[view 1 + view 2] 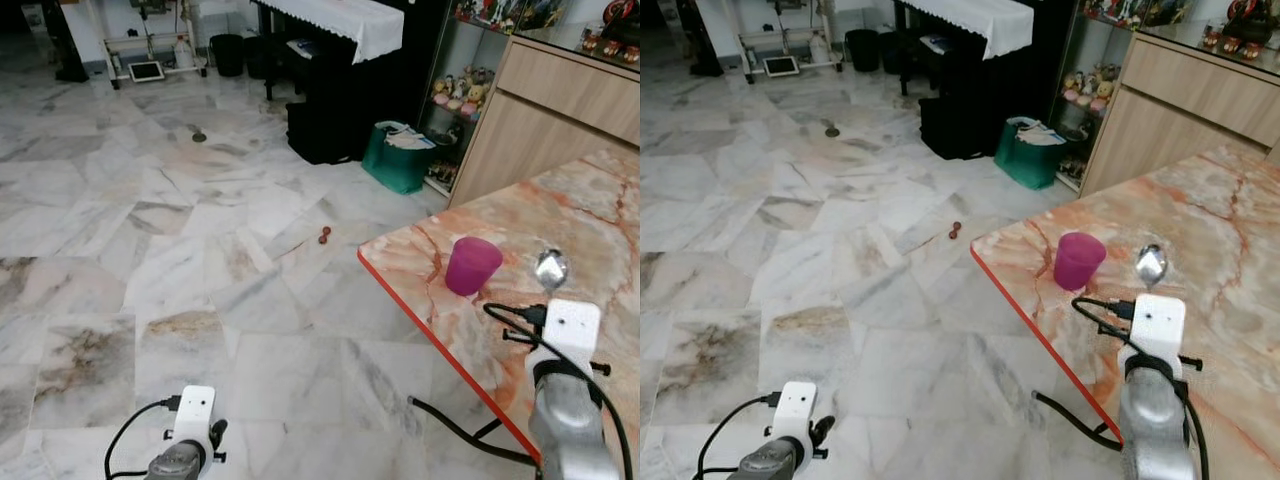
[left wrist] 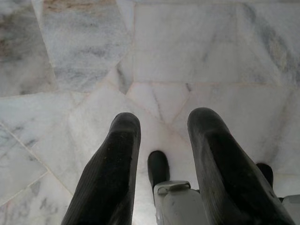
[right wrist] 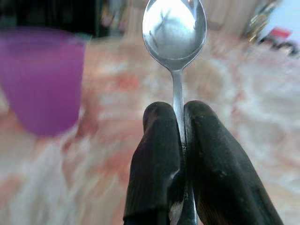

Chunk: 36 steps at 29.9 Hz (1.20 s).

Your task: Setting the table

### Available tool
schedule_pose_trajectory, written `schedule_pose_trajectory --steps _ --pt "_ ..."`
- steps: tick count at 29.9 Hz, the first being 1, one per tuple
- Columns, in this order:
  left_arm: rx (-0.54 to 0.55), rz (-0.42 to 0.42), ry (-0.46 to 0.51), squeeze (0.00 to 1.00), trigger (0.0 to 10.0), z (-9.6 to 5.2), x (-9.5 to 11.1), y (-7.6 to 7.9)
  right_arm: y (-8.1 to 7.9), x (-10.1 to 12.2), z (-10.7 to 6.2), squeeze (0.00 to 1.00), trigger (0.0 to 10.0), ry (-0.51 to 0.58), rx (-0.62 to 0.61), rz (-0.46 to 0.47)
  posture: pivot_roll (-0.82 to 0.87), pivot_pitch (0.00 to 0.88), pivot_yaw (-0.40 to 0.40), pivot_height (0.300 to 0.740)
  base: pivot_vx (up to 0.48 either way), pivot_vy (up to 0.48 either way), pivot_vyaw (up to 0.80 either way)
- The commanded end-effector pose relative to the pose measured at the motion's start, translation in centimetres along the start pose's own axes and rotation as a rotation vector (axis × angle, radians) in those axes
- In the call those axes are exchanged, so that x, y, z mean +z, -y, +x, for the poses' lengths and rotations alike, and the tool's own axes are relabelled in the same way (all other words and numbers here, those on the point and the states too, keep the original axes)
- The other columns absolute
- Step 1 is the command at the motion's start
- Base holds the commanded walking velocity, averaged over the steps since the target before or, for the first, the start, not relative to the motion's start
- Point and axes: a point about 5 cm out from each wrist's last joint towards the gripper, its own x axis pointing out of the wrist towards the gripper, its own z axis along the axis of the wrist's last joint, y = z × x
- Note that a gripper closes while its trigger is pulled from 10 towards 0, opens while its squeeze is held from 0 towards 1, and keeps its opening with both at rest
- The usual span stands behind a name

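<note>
A pink-veined marble table (image 1: 600, 230) with a red edge stands at the right. On it near the corner sits a purple plastic cup (image 1: 472, 265), upright. My right gripper (image 3: 180, 122) is raised over the table just right of the cup, shut on the handle of a metal spoon (image 3: 174, 33) whose bowl (image 1: 551, 267) points up and away. In the right wrist view the purple cup (image 3: 40, 77) stands blurred beside the spoon. My left gripper (image 2: 161, 136) hangs low over the floor, open with nothing between its fingers.
A grey-white marble floor (image 1: 150, 250) spreads to the left. A green bag (image 1: 400, 155) sits by a wooden cabinet (image 1: 540, 110). A black piano with a white cloth (image 1: 330, 40) stands at the back. A small red object (image 1: 324, 235) lies on the floor.
</note>
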Motion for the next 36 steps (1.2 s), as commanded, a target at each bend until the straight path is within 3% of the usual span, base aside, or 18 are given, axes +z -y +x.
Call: schedule_pose_trajectory --steps 1,7,14,22,27,36 --pt "0.019 -0.003 -0.01 0.0 10.0 -0.2 -0.5 -0.6 -0.2 2.0 -0.7 0.0 10.0 0.134 0.017 0.022 0.07 0.0 -0.036 0.74 0.0 0.0 0.0" --pt "0.043 -0.017 0.006 0.0 10.0 -0.2 -0.3 -1.4 -2.1 3.9 -1.3 0.0 10.0 0.263 0.119 0.033 0.06 0.0 -0.035 0.74 0.0 0.0 0.0" --pt "0.053 -0.039 0.016 0.0 10.0 -0.4 -0.7 -1.2 -2.5 6.2 -1.1 0.0 10.0 0.367 0.113 0.033 0.07 0.0 -0.041 0.74 0.0 0.0 0.0" --pt "0.05 -0.036 0.015 0.0 10.0 -0.4 -0.9 -1.3 -1.0 7.5 -1.5 0.0 10.0 0.412 0.033 0.071 0.07 0.0 -0.036 0.74 0.0 0.0 0.0" --pt "0.043 -0.03 0.018 0.0 10.0 -0.3 -0.5 -1.2 -1.3 7.5 -1.3 0.0 10.0 0.399 0.031 0.063 0.07 0.0 -0.037 0.74 0.0 0.0 -0.09" --pt "0.061 -0.032 0.031 0.0 10.0 -0.1 0.6 -1.7 -2.0 8.0 -0.3 0.0 10.0 0.402 0.034 0.045 0.07 0.0 -0.038 0.74 0.0 0.0 -0.77"
